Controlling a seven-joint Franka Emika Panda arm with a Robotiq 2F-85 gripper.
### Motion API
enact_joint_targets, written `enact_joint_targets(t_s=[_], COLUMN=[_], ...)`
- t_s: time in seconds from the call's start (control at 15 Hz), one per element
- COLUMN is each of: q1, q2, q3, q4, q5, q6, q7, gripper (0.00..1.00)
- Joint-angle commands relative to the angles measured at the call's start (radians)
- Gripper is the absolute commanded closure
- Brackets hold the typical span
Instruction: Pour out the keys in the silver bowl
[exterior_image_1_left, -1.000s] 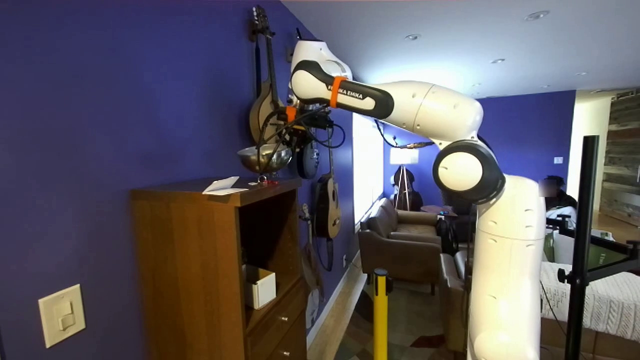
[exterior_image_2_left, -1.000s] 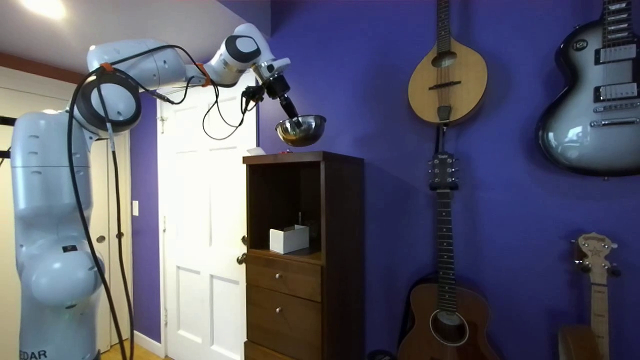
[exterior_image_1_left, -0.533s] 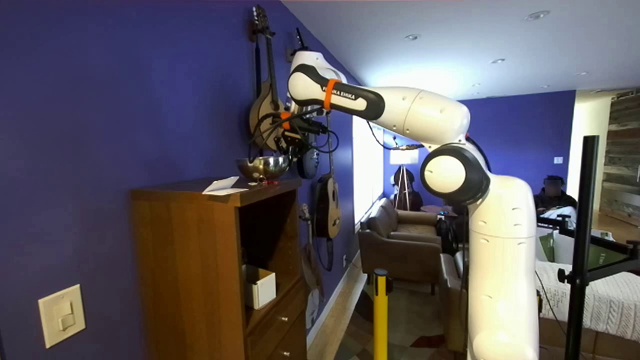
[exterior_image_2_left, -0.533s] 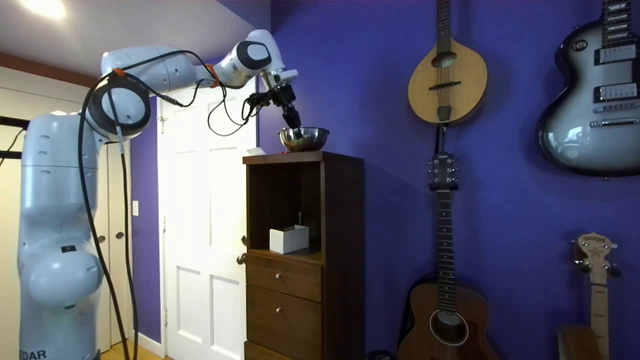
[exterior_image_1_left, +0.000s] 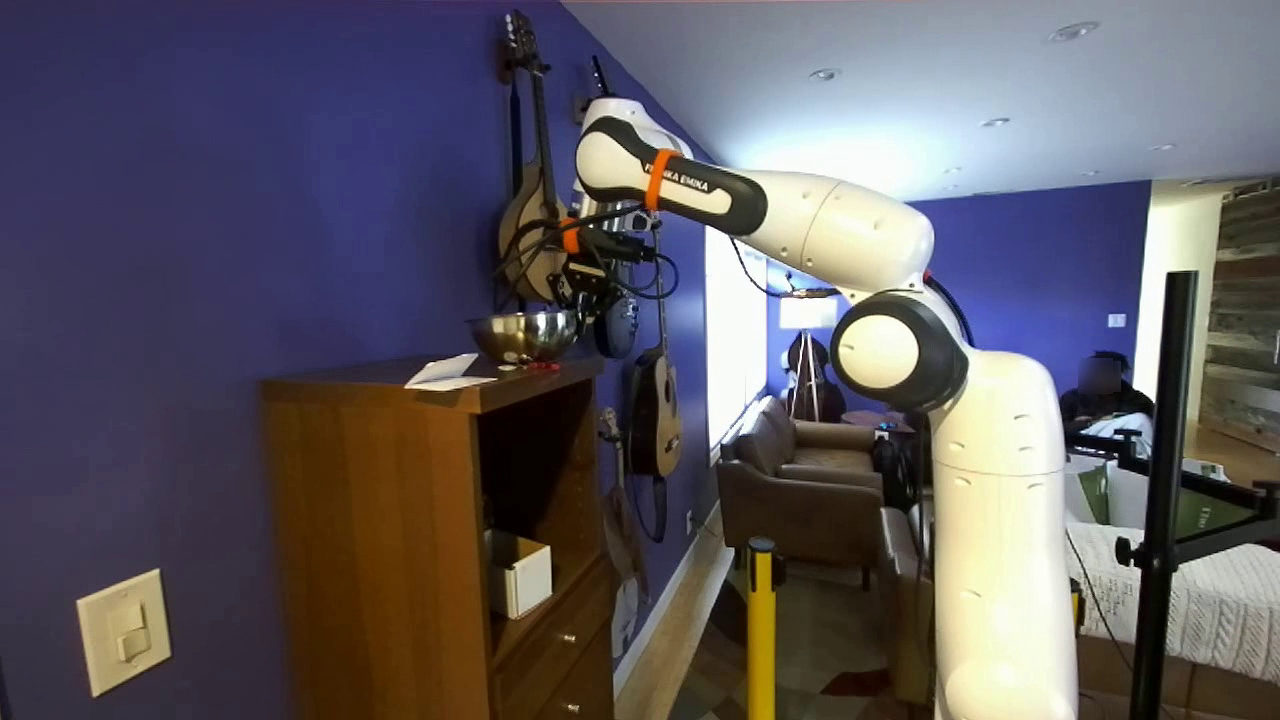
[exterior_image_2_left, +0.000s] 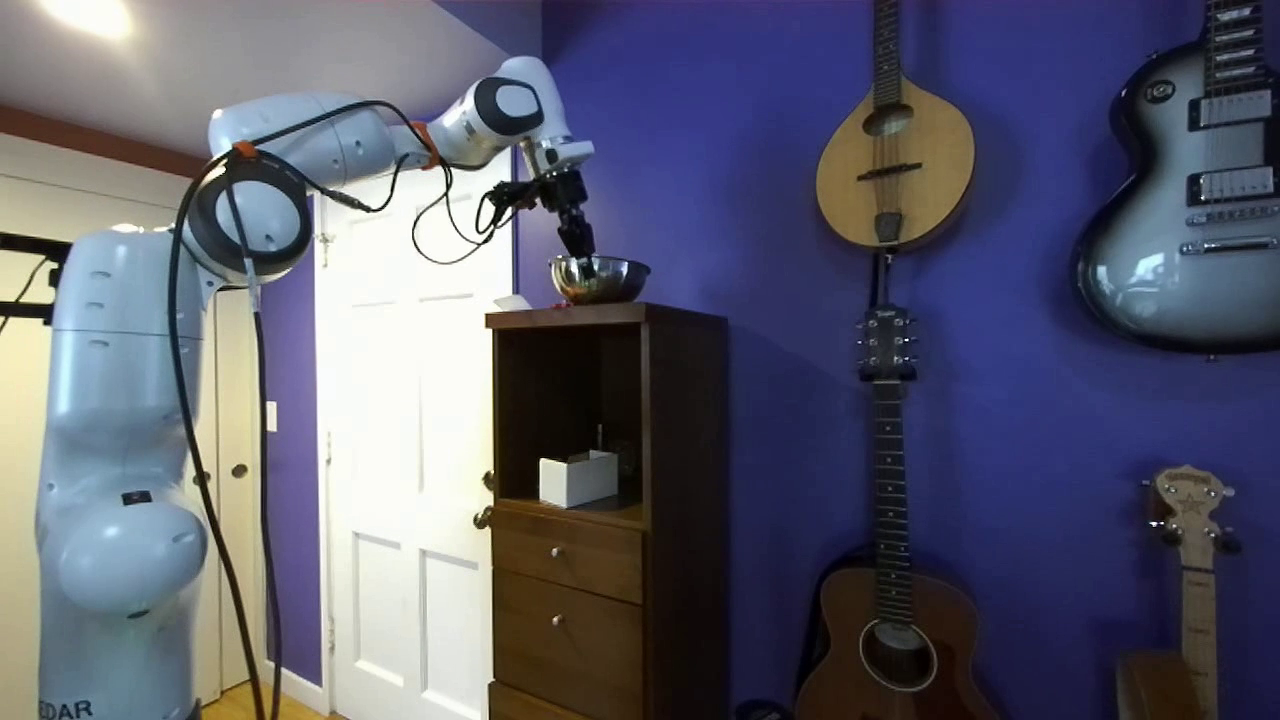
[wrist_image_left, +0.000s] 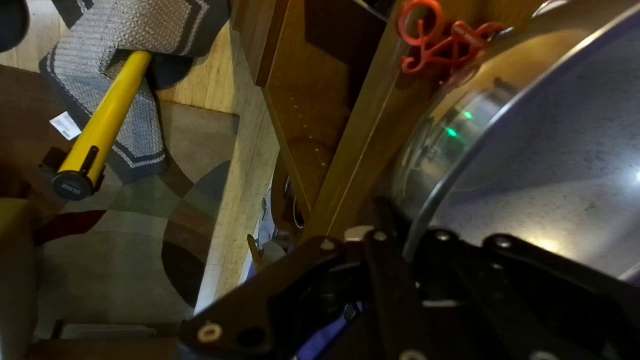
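The silver bowl (exterior_image_1_left: 525, 338) is upright and low over the top of the brown cabinet (exterior_image_1_left: 370, 372); whether it touches cannot be told. It shows in an exterior view (exterior_image_2_left: 603, 281) and at the right of the wrist view (wrist_image_left: 560, 165), where the visible inside is bare. My gripper (exterior_image_2_left: 587, 264) is shut on the bowl's rim, one finger outside and one inside; the rim runs between the dark fingers (wrist_image_left: 406, 242) in the wrist view. A red keychain (wrist_image_left: 445, 40) lies on the cabinet top beside the bowl, also in an exterior view (exterior_image_1_left: 543, 366), with small silvery key pieces (exterior_image_1_left: 510, 358).
A folded white paper (exterior_image_1_left: 445, 373) lies on the cabinet top near its edge. A white box (exterior_image_2_left: 578, 478) stands in the open shelf below. The purple wall with a hanging mandolin (exterior_image_2_left: 895, 165) is behind. A yellow post (wrist_image_left: 105, 120) stands on the floor.
My gripper has lowered with the bowl a little toward the cabinet top. In the last half second both have shifted slightly sideways, toward the door side.
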Motion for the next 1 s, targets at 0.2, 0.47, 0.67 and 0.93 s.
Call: enact_joint_targets(t_s=[0.2, 0.47, 0.67, 0.93], q1=[0.014, 0.038, 0.053, 0.059], q2=[0.032, 0.069, 0.087, 0.115], q3=[0.012, 0.021, 0.022, 0.016], q4=[0.034, 0.057, 0.060, 0.085], q5=[0.042, 0.007, -0.014, -0.021], q6=[0.133, 0.188, 0.212, 0.213], q7=[0.040, 0.044, 0.045, 0.072], gripper=[0.99, 0.99, 0.99, 0.99])
